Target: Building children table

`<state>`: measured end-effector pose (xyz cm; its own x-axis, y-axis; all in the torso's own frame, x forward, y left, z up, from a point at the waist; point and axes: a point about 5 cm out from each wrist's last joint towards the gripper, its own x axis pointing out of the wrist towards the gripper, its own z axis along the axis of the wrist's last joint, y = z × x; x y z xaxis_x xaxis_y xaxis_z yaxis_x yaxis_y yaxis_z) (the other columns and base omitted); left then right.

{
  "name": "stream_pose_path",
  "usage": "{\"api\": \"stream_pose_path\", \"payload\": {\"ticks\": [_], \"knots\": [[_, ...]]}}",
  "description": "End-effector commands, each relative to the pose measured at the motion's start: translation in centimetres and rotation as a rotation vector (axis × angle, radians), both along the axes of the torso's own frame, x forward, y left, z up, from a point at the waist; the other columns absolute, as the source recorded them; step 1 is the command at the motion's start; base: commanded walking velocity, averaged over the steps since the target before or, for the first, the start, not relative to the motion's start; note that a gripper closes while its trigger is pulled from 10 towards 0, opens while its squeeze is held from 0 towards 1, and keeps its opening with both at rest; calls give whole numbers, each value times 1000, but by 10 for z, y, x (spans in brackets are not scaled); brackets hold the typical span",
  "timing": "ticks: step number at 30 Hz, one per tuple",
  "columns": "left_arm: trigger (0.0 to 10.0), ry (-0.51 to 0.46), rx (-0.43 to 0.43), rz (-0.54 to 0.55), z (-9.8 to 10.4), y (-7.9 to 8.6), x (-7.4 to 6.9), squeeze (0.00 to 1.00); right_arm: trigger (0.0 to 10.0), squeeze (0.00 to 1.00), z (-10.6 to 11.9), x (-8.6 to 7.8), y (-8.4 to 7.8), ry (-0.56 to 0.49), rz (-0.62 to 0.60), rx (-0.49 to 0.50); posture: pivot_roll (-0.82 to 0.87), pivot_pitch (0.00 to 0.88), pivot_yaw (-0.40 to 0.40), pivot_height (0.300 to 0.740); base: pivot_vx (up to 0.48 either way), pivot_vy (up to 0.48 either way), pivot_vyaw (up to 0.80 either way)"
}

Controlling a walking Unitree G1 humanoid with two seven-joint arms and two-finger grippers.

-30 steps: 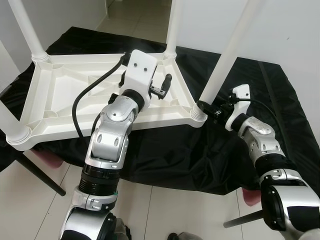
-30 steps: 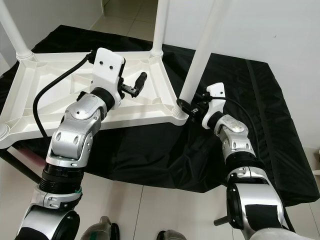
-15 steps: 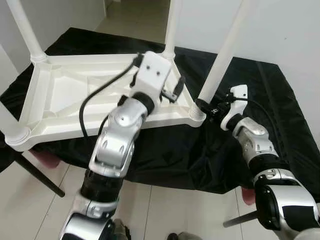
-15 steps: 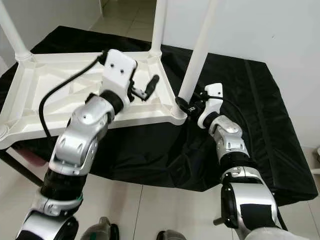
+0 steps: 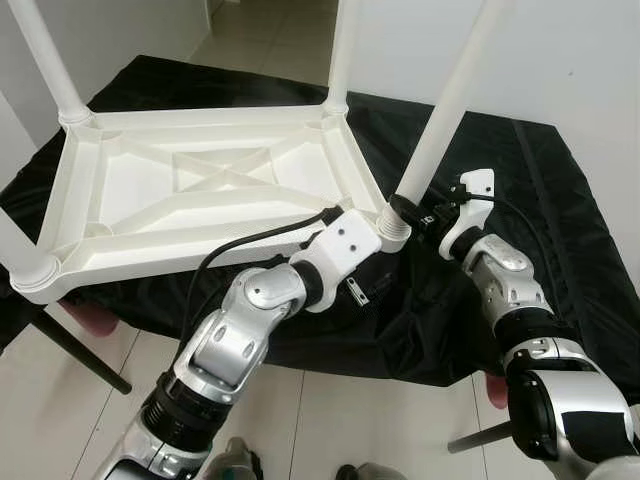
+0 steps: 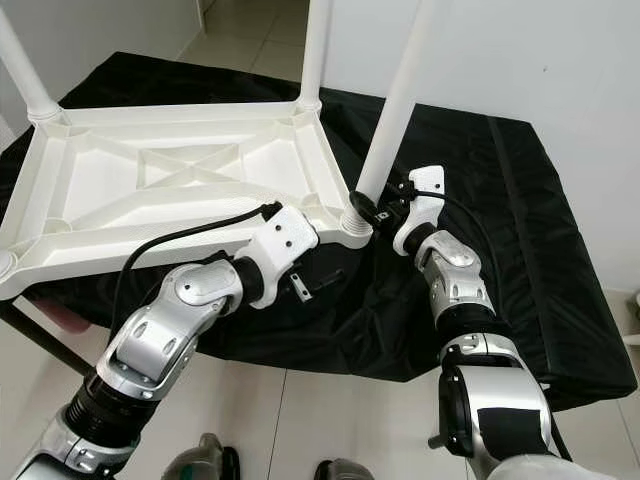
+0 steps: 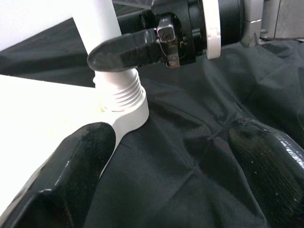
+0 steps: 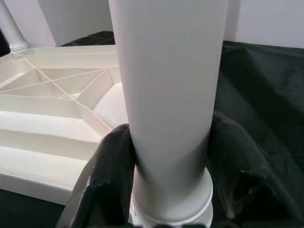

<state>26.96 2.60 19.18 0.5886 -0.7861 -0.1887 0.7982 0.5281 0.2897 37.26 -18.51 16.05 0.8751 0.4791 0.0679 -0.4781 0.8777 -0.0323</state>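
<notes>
Presently the white children's table (image 5: 200,195) lies upside down on a bench draped in black cloth (image 5: 560,230). The right gripper (image 5: 408,212) is clamped around the base of the near-right table leg (image 5: 440,115), fingers touching both sides. The left gripper (image 6: 322,283) hangs spread wide over the cloth, just beside that corner, holding nothing

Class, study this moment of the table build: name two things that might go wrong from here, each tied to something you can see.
1. The right end effector clamps the leg just above its threaded base; the long leg could tilt in the socket and perhaps cross-thread.
2. The left end effector is open, low beside the tabletop corner; closing in, it might bump the corner or snag the black cloth.
</notes>
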Motion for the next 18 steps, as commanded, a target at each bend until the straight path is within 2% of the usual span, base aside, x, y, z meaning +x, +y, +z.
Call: {"api": "stream_pose_path", "payload": {"ticks": [1, 10, 12, 18], "knots": [[10000, -7, 3, 14, 2, 0, 0, 0, 10000, 0, -12, -2, -3, 60, -28, 9, 72, 55, -31, 740, 0, 0, 0], [10000, -44, -23, 92, 15, 8, 9, 0, 10000, 0, -12, 0, 0, 72, -34, 7, 74, 55, -34, 740, 0, 0, 0], [10000, -72, -75, 183, 27, 13, 18, 0, 10000, 0, -13, 1, 3, 89, -53, -7, 76, 55, -37, 740, 0, 0, 0], [10000, -49, -164, 289, 42, 21, 29, 0, 10000, 0, -16, -1, 14, 88, -48, -20, 78, 56, -44, 740, 0, 0, 0]]}}
